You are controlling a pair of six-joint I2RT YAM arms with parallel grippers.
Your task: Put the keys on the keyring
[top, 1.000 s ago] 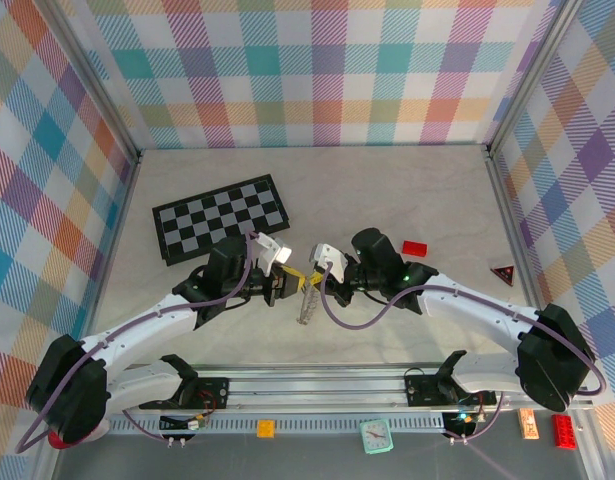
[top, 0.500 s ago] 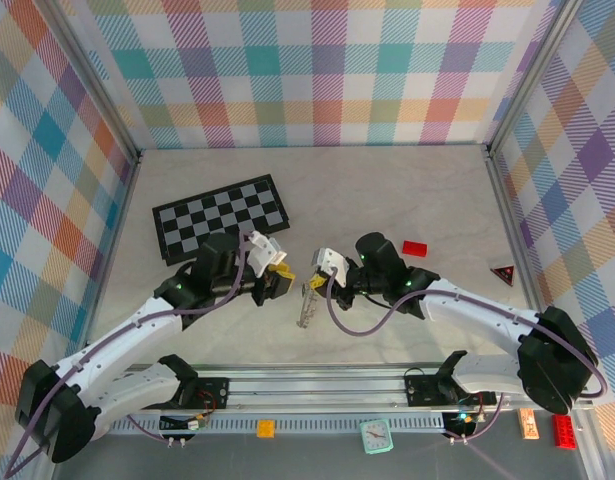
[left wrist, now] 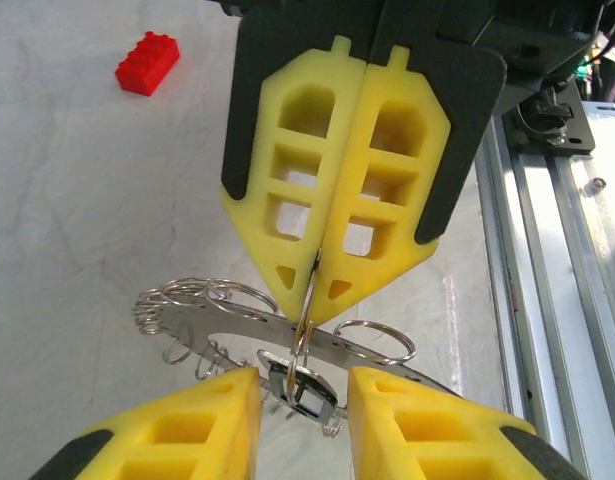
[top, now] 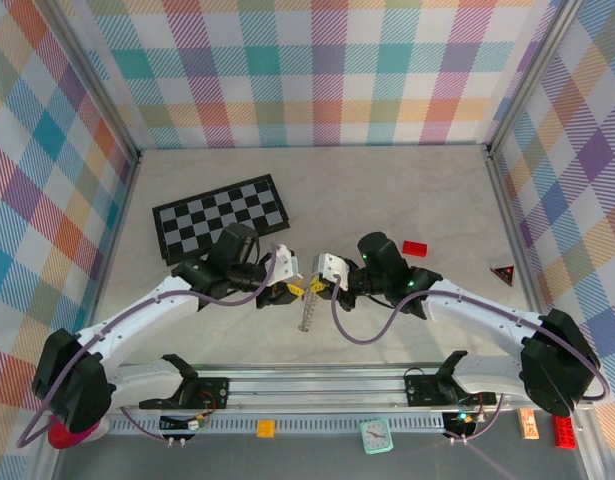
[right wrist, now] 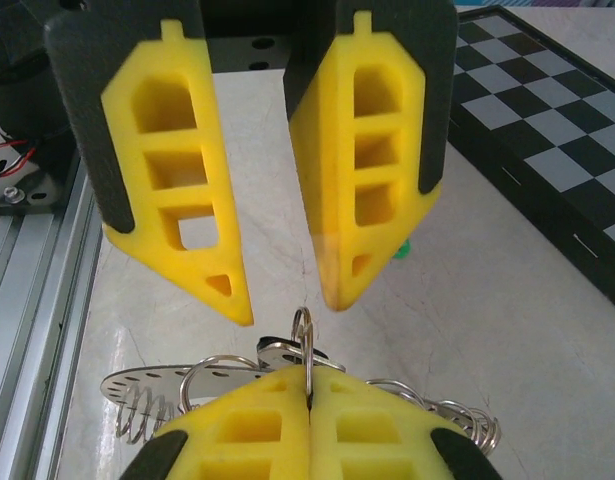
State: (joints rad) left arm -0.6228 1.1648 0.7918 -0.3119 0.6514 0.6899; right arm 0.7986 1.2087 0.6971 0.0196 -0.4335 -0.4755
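Over the middle of the tabletop [top: 387,190], the right claw [right wrist: 307,380] is clenched. Its two yellow pads are pressed flat together on a thin split ring [right wrist: 305,335] that stands up from the keyring [left wrist: 227,322]. The keyring is lifted off the tabletop and held by that one loop. It looks like a flat silvery strip with wire loops bunched along it. From above it hangs as a narrow pale bar below the two claws, slanting a little toward the near edge.

Facing it from the keyring's other side, the left claw [left wrist: 302,385] is released, its pads apart. One pad sits on each side of the pinched loop and neither touches the metal. In the left wrist view, a small dark piece in a metal frame [left wrist: 305,392] sits under the strip, between those pads. It may be a key's head, but the view is too tight to say.

A speck of bright green [right wrist: 402,248] shows past one left-claw finger in the right wrist view.

Left of the keyring and farther back, the chessboard [top: 222,218] lies flat. Right of the keyring, a red brick [top: 415,248] rests on the tabletop, well apart from it.
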